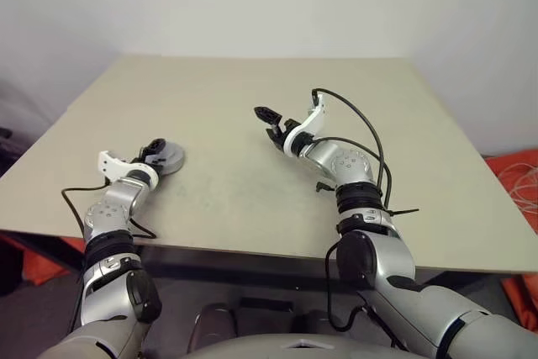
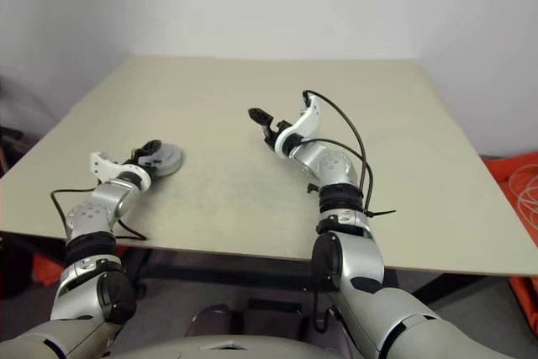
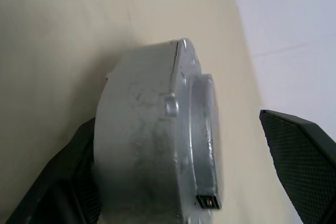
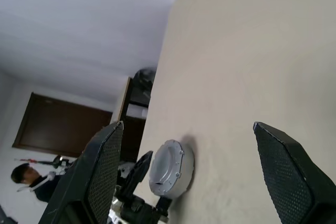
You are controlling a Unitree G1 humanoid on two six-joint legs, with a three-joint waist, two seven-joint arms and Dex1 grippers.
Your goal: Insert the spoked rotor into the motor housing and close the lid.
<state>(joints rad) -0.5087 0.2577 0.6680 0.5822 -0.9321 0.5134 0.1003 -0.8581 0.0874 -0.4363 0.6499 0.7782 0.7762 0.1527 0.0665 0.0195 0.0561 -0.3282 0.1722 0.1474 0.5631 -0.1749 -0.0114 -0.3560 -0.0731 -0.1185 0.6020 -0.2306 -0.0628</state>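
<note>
Both steps look done: the housing (image 1: 166, 158) sits closed under its lid (image 4: 165, 168) at about eight o'clock on the table (image 1: 252, 107), the left gripper (image 1: 154, 152) spread open around it, the right gripper (image 1: 271, 124) open and empty near centre.

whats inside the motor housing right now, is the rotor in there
Cannot be told: the motor housing sits closed on the table, its silver lid covering the top. Only the grey outer wall and lid show; anything inside is hidden. The open left pincer straddles it.
</note>
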